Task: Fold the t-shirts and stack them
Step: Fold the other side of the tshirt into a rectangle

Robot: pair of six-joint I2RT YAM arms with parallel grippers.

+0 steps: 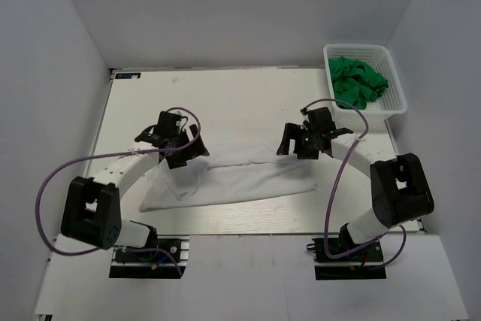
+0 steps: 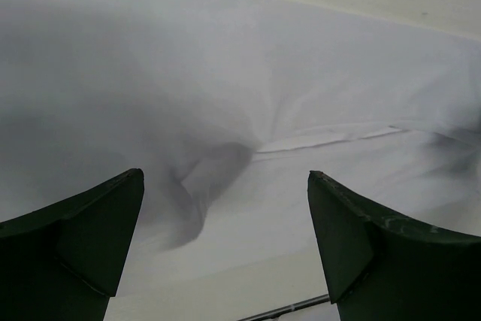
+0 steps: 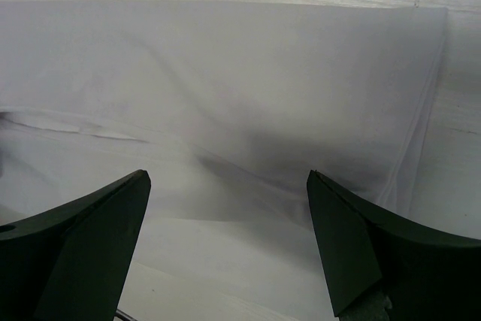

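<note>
Two grippers hover over the white shirt, which lies as a long band across the middle of the table, toward 6 o'clock. The left gripper sits above the band's 9 o'clock end and the right gripper above its 3 o'clock end, each with fingers spread and holding nothing. The green shirts wait in the basket at 1 o'clock. The next fold likely goes best if both come down together, catch every layer at the far edge, and smooth out the bunched wrinkle under the left one.
</note>
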